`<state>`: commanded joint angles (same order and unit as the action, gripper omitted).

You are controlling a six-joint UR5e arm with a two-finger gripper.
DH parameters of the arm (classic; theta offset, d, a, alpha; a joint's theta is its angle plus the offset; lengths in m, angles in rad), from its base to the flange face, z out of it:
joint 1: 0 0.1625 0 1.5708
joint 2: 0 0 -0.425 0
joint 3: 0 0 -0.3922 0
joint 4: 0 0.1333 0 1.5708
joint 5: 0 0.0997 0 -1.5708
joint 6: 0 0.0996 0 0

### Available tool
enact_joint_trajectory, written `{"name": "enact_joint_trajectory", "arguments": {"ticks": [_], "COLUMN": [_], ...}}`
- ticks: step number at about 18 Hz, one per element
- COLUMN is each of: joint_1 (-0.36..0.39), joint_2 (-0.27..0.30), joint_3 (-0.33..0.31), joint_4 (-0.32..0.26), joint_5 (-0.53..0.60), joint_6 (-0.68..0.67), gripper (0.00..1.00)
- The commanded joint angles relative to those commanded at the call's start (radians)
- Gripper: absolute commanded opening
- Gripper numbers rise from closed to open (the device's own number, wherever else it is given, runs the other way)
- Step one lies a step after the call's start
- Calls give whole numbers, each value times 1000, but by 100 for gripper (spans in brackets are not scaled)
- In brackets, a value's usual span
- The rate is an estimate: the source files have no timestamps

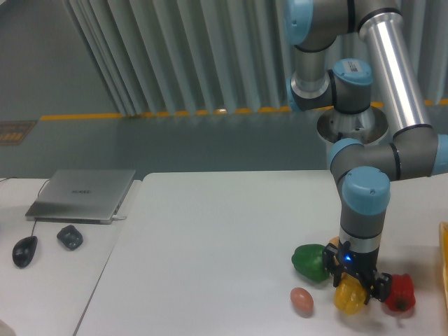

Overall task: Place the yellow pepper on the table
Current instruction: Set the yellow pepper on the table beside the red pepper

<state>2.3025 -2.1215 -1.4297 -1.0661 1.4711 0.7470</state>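
Reaching straight down near the front right part of the large white smooth table (210,238), the black two-finger gripper (353,288) is closed around the glossy bright-yellow lobed bell pepper (349,297), its fingers pressed to either side of the fruit. A small blue light glows on the gripper body just above the pepper. Whether the yellow pepper rests on the tabletop or hangs just over it cannot be told from this angle.

Just left of the gripper lies a glossy dark-green bell pepper (310,261), partly hidden behind the wrist. Just right of it sits a shiny red bell pepper (400,292) with a green stem, close to the yellow one. A small pinkish-brown egg-shaped item (302,300) lies on the table left of the yellow pepper, apart from it.

On the smaller white desk (49,280) at the left stand a closed silver laptop (84,194), a black computer mouse (24,250) and a small dark lumpy object (69,236) beside it
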Motion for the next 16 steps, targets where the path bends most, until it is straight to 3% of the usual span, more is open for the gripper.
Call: {"name": "enact_joint_trajectory", "arguments": {"ticks": [3, 4, 16], "joint_1": [-2, -2, -9], "joint_2": [2, 2, 9], "joint_3": [-3, -3, -14], "joint_4": [2, 2, 18], "joint_5": [0, 0, 89], "joint_6": [2, 3, 35], "gripper": [86, 99, 100]}}
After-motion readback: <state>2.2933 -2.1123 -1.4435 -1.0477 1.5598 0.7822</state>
